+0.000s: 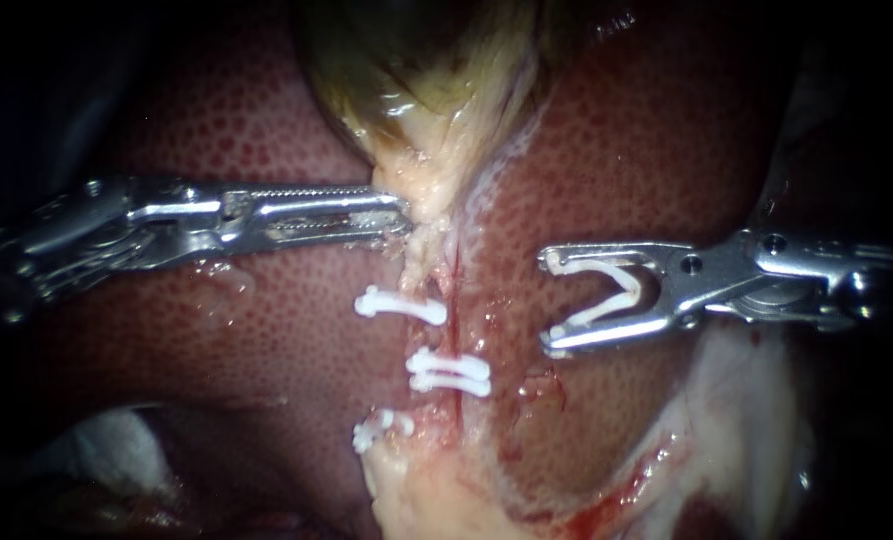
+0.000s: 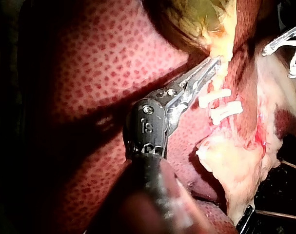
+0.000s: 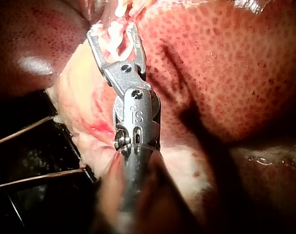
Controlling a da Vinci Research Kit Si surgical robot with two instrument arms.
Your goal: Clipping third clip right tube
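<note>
Right instrument's end effector (image 1: pixel 549 303) grips an open clip (image 1: pixel 628 290), mouth facing frame-left toward the vertical tube (image 1: pixel 454 330); left instrument's end effector (image 1: pixel 401 215) clamps gallbladder (image 1: pixel 436 90) tissue.

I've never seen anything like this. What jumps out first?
Probably the right instrument, its jaws holding an open white clip over the speckled red liver. Beside it, closed white clips sit crosswise down a pale strip of tissue, and the left instrument grips that strip just below the greenish gallbladder.
</note>
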